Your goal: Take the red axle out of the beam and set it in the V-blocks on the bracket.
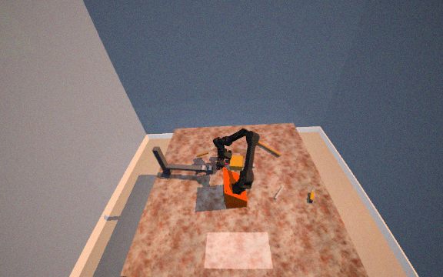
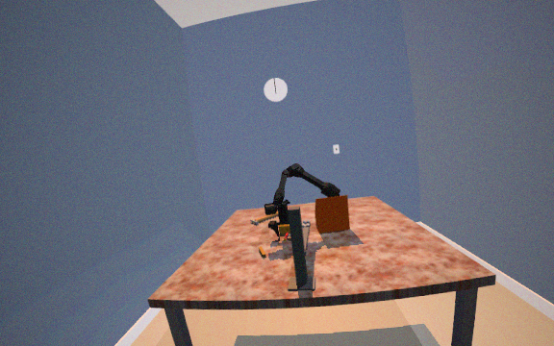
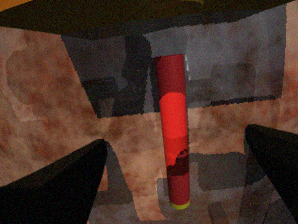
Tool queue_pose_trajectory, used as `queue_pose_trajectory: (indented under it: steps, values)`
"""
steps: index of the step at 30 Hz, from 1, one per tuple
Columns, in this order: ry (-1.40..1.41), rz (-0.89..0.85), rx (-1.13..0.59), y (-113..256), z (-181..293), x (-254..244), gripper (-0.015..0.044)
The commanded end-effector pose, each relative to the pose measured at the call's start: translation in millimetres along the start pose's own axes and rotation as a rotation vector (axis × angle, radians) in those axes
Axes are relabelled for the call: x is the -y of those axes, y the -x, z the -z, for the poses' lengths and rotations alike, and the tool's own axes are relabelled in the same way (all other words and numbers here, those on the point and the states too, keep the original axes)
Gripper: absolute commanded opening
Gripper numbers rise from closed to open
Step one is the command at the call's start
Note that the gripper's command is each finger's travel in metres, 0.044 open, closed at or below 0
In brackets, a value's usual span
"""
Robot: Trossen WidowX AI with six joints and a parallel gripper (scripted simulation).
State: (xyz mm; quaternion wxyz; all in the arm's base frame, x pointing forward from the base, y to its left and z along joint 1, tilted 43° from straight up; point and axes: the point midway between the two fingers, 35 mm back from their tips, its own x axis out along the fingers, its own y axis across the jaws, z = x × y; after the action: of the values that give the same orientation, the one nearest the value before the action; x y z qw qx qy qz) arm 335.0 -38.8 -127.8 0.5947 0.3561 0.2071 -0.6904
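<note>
From the top, the end effector (image 1: 221, 166) (image 2: 277, 235) (image 3: 176, 139) hangs low over the mottled counter (image 1: 175, 231) (image 2: 373, 269) (image 3: 30, 90), with a yellow block (image 1: 236, 161) (image 2: 284, 230) just beside it.

In the exterior view, a tall dark post (image 2: 298, 250) stands nearer the camera than the end effector.

At the wrist, the end effector is wide open, gripping nothing; the red axle (image 3: 174, 120) (image 2: 286, 235) (image 1: 226, 164) lies between its spread fingers and extends beyond them, its yellow-tipped end nearest the camera's lower edge.

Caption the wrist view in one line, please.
Wrist view: the open gripper's dark fingers flank the yellow-tipped red axle, with a gap on either side.
</note>
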Motion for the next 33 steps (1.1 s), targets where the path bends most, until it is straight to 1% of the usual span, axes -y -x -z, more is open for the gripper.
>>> queue_pose_trajectory:
  steps: [1, 13, 20, 24, 27, 33]
  values:
    - [-0.001, 0.0, 0.0, 0, 0, 0, 0.0361]
    - [-0.001, 0.0, 0.0, 0, 0, 0, 0.0046]
    - [-0.001, 0.0, 0.0, 0, 0, 0, 0.0]
    - [-0.001, -0.001, -0.002, 7, 1, -2, 0.0]
    - [0.0, -0.001, -0.005, 25, 3, -4, 0.0]
    - [0.004, -0.001, -0.009, 73, 6, -7, 0.0]
